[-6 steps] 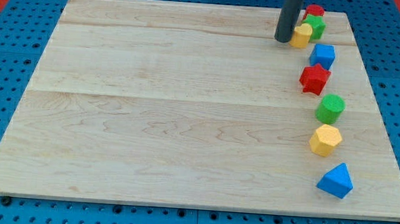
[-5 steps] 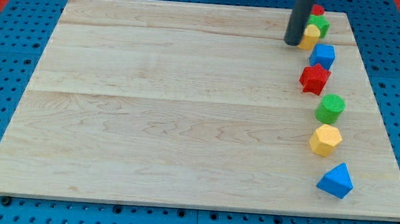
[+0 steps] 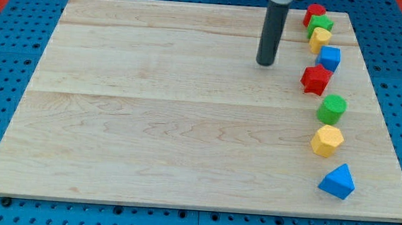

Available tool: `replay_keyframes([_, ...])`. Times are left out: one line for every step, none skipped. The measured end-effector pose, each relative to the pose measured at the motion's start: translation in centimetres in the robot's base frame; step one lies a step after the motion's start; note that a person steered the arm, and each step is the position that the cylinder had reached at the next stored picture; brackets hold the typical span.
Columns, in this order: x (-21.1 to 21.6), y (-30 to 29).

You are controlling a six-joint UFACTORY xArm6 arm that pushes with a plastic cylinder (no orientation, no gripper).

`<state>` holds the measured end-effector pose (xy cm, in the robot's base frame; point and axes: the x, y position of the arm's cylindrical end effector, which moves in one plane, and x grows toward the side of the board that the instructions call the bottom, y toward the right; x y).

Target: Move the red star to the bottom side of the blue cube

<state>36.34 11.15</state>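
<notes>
Eight blocks stand in a column near the right edge of the wooden board (image 3: 186, 126), and our tip (image 3: 265, 63) is to the left of that column, touching none of them. We have no jaws to open or close: the arm ends in a plain rod, so it grasps nothing and is free at this moment.

Just to the right of our tip, and a little lower in the view, sits the red star (image 3: 316, 79). Up and to the right of the tip is the blue cube (image 3: 329, 57), and the star lies close under it, slightly to the left (we cannot tell if the two touch). Above the cube, further from us, are a yellow block (image 3: 319, 39), a green block (image 3: 321, 24) and a red block (image 3: 314, 12). Below the star come a green cylinder (image 3: 332, 107), a yellow hexagonal block (image 3: 327, 140) and a blue triangular block (image 3: 337, 181).

In our judgement the star is almost in place already. If any push is needed, it should be short and slow, from the star's left side toward the right, with the tip aimed at the star's middle so it slides under the cube and does not turn. We should stop early, because a long push could knock the cube or the green cylinder.
</notes>
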Motion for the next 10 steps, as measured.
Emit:
replay_keyframes([1.9, 2.9])
replay_keyframes([1.9, 4.7])
replay_keyframes([1.9, 4.7])
replay_keyframes([1.9, 5.5])
replay_keyframes([1.9, 6.4])
replay_keyframes([1.9, 6.6])
replay_keyframes([2.8, 4.6])
replay_keyframes([5.3, 2.5])
replay_keyframes([6.9, -0.1])
replay_keyframes([9.4, -0.1])
